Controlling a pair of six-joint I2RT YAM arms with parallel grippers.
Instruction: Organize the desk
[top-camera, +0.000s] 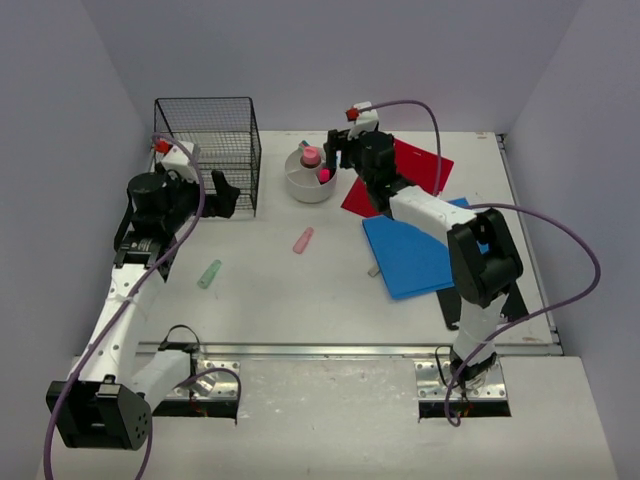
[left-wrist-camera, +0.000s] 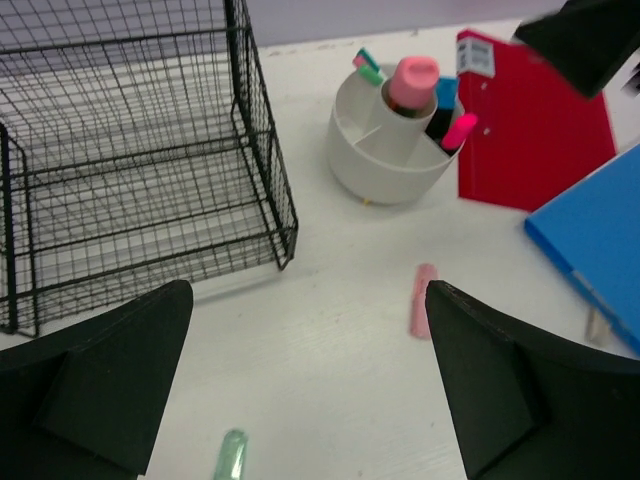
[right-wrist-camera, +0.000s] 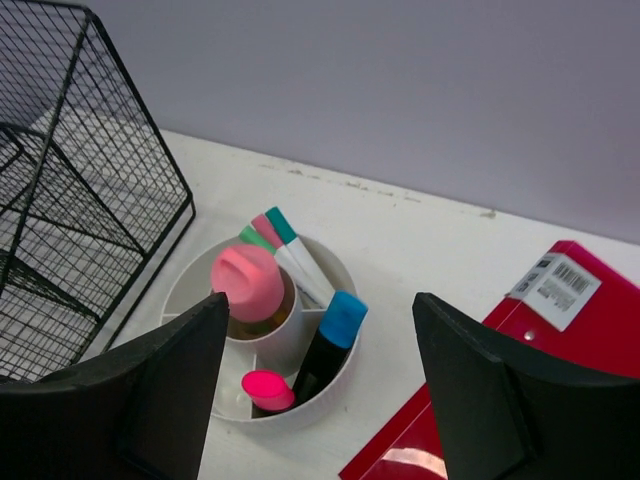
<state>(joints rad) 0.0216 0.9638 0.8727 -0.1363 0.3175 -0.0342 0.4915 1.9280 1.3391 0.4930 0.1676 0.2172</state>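
Note:
The desk (top-camera: 290, 300) is an off-white tabletop. On it lie a pink marker (top-camera: 303, 240) (left-wrist-camera: 424, 300) and a green marker (top-camera: 209, 274) (left-wrist-camera: 230, 458). A white round pen holder (top-camera: 310, 185) (right-wrist-camera: 291, 420) at the back holds a blue-capped marker (right-wrist-camera: 340, 320), a magenta one (right-wrist-camera: 265, 390), a pink-capped tube (right-wrist-camera: 248, 282) and a few thin pens. My right gripper (top-camera: 335, 155) (right-wrist-camera: 320, 305) hovers open just above the holder, nothing between its fingers. My left gripper (top-camera: 225, 195) (left-wrist-camera: 308, 300) stands open and empty beside the wire basket (top-camera: 210, 140) (left-wrist-camera: 140, 150).
A red folder (top-camera: 420, 165) (left-wrist-camera: 535, 130) lies at the back right, a blue folder (top-camera: 415, 255) (left-wrist-camera: 600, 240) in front of it under the right arm. A small pale object (top-camera: 373, 270) sits at the blue folder's left edge. Lavender walls enclose the desk.

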